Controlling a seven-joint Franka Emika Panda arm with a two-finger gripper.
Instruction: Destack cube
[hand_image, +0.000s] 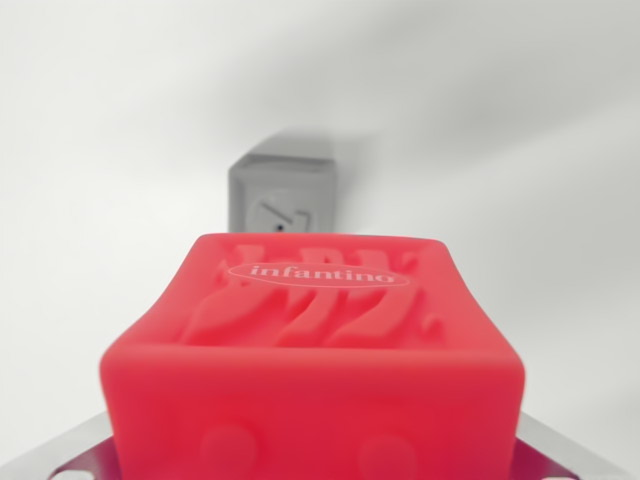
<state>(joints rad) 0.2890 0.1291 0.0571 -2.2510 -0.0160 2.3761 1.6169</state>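
Right up close, the red cube (315, 350) fills the near view, its raised "infantino" face toward the camera, sitting over the gripper (312, 462), whose metal shows at both lower corners. It looks clamped on the cube, though the fingertips are hidden, so I cannot tell for sure. Farther off, a grey cube (283, 195) rests on the white table (110, 130). Best handling, I'd judge: carry level and set down well apart from the grey one.

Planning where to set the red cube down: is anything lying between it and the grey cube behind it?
I cannot tell. In the wrist view, the stretch between the red cube and the grey cube is hidden, as the red cube covers the grey one's lower part.
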